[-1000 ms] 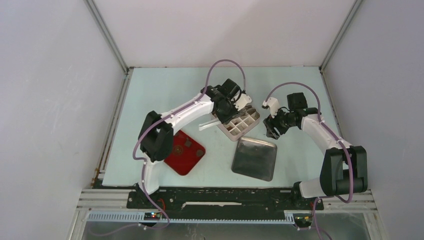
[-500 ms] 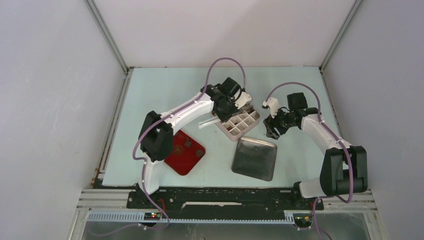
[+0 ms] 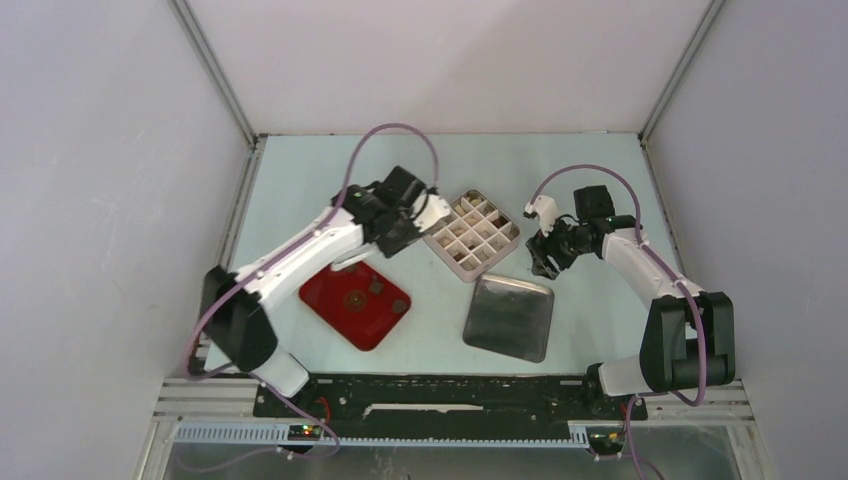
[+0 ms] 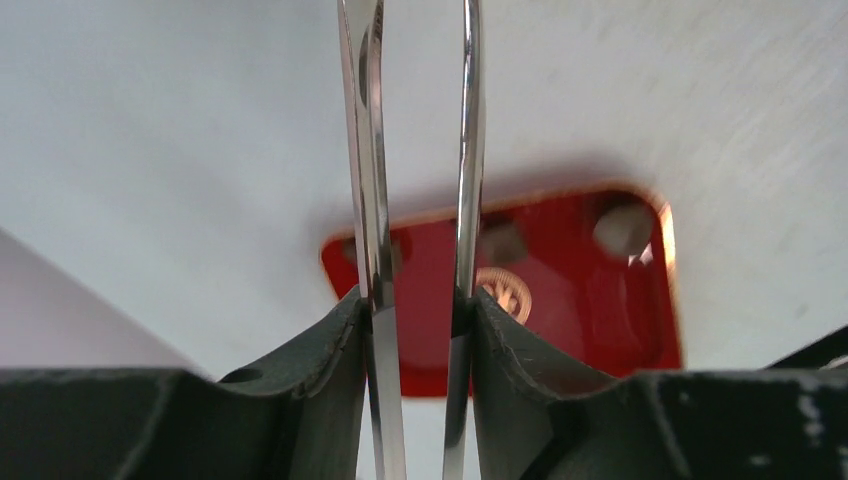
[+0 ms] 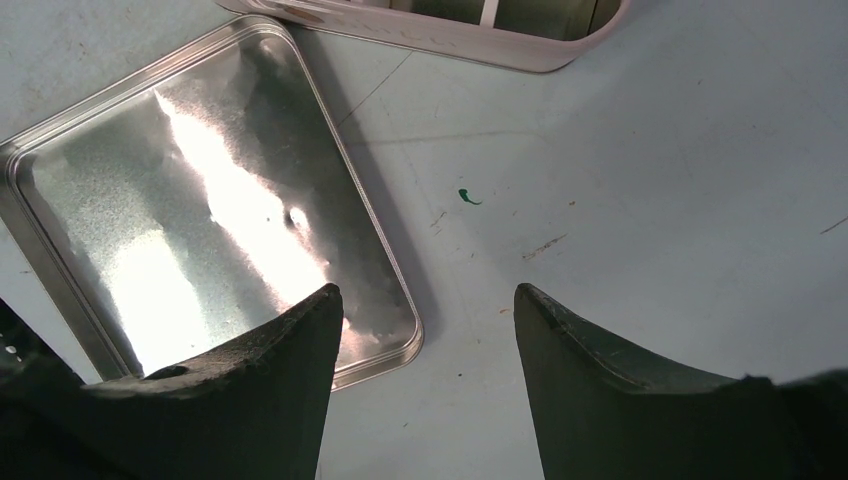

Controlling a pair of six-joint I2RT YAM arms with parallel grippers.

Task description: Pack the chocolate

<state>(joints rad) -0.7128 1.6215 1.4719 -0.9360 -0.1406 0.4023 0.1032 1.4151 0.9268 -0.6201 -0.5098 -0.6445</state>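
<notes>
My left gripper (image 3: 400,218) is shut on metal tongs (image 4: 468,150), whose two arms stand a little apart and reach down toward the red tray (image 3: 340,312). In the left wrist view the gripper (image 4: 415,300) hangs above the red tray (image 4: 580,330), which holds a few small brown chocolate pieces (image 4: 622,228) beside a gold emblem. Two dark pieces (image 3: 376,287) show on the tray from the top. The cream grid box (image 3: 472,235) lies to the right; its contents are too small to tell. My right gripper (image 3: 545,255) is open and empty, low over the table.
A shallow metal lid (image 3: 510,317) lies at front centre, seen under my right gripper (image 5: 425,290) as the lid's corner (image 5: 200,220). The grid box's rim (image 5: 450,35) is just beyond. Enclosure walls stand on the left, right and back.
My left arm has swung left with the tongs, from over the grid box to above the red tray's far edge. The right arm has not moved.
</notes>
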